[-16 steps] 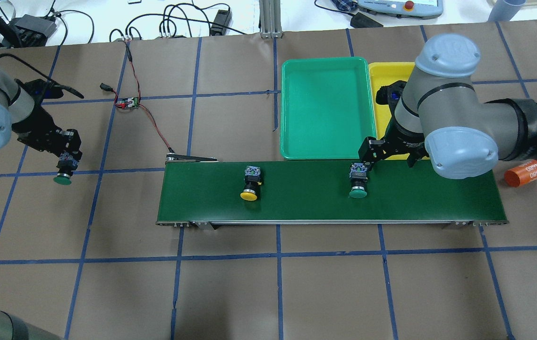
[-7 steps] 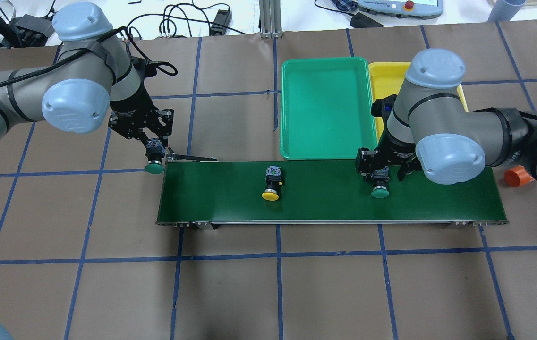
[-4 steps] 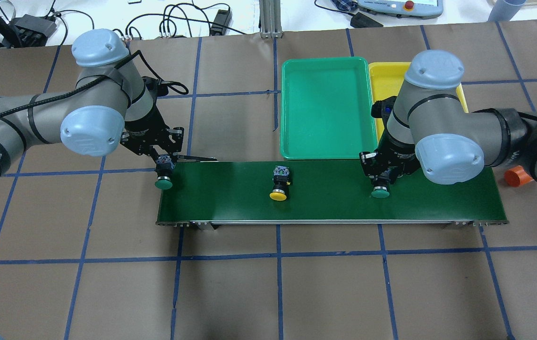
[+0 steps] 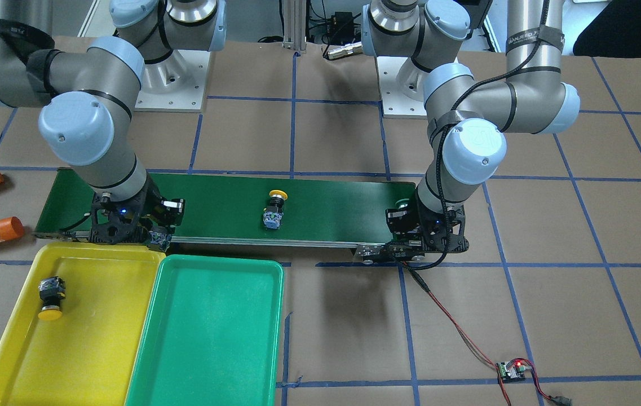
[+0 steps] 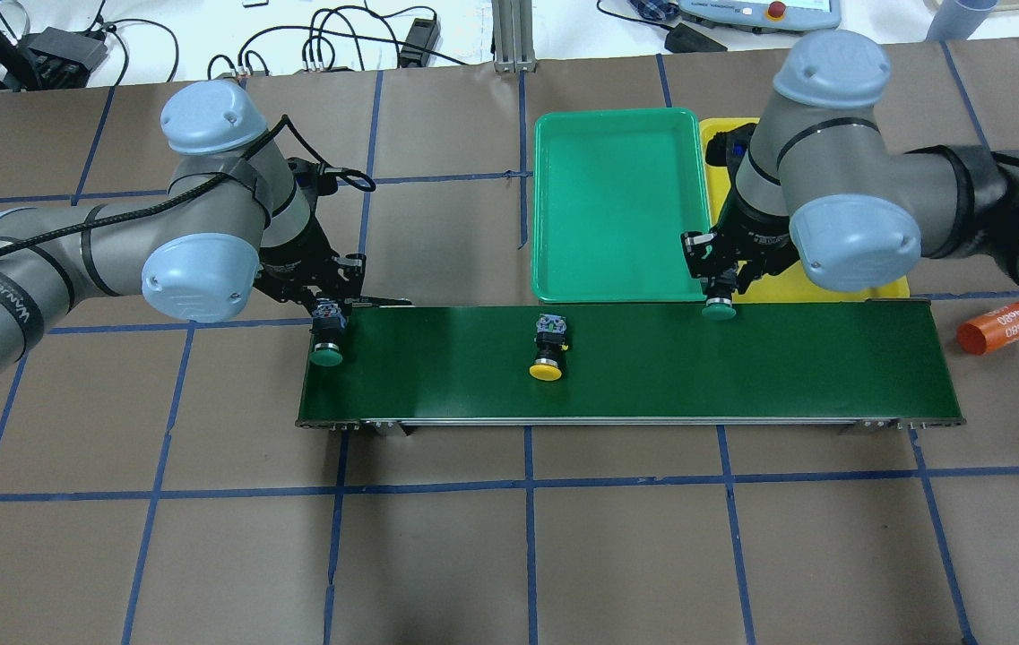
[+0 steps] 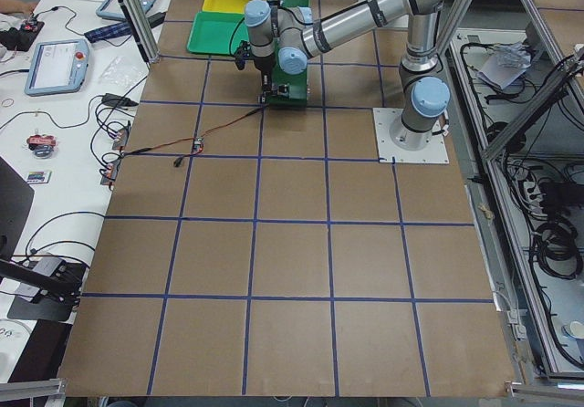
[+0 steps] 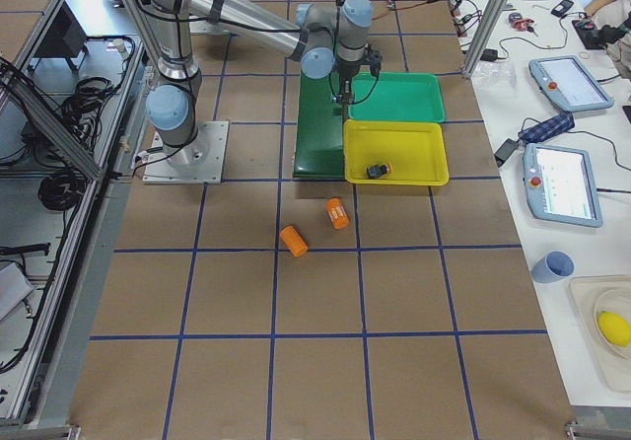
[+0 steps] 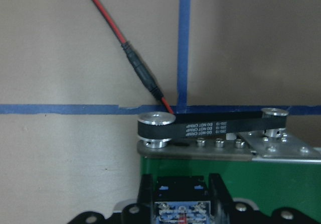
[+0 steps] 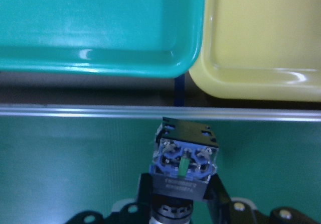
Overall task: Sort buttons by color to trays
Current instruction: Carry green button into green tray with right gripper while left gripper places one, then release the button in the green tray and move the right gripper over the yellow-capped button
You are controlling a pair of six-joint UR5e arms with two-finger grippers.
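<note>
The overhead view looks forward and down from behind the robot. The front-facing view looks steeply down from across the tabletop [image 4: 343, 141], facing the robot's bases. Both take in the conveyor belt [image 5: 742, 367], the green tray [image 5: 617, 206] and the yellow tray [image 5: 729, 143]. The 2 side views stand far back, 1 at each tabletop end. Each wrist camera sits very close and looks past its fingers [image 8: 146, 196] at the belt's edge.

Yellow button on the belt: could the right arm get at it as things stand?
Probably not yet: the right gripper is shut on a green button, so it has no free grip. The yellow button itself lies alone mid-belt, nothing over it.
</note>
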